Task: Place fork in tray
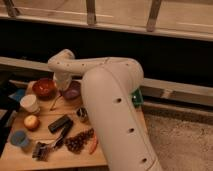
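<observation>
My gripper (62, 84) hangs at the end of the white arm, over the back left of the wooden table (30, 159), between the red bowl (44, 88) and the purple bowl (73, 90). A slim pale utensil that looks like the fork (55, 102) shows slanted just below the gripper, between the two bowls. I cannot tell whether the gripper touches it. The green tray (136, 98) is at the back right; only a sliver of its rim shows behind my arm (112, 100).
A white cup (29, 103), an orange fruit (31, 122) and a blue cup (19, 138) stand at the left. A black block (60, 123), a small tin (81, 114), a dark-handled tool (49, 146), grapes (77, 142) and a red chili (94, 145) lie in front. A dark wall runs behind.
</observation>
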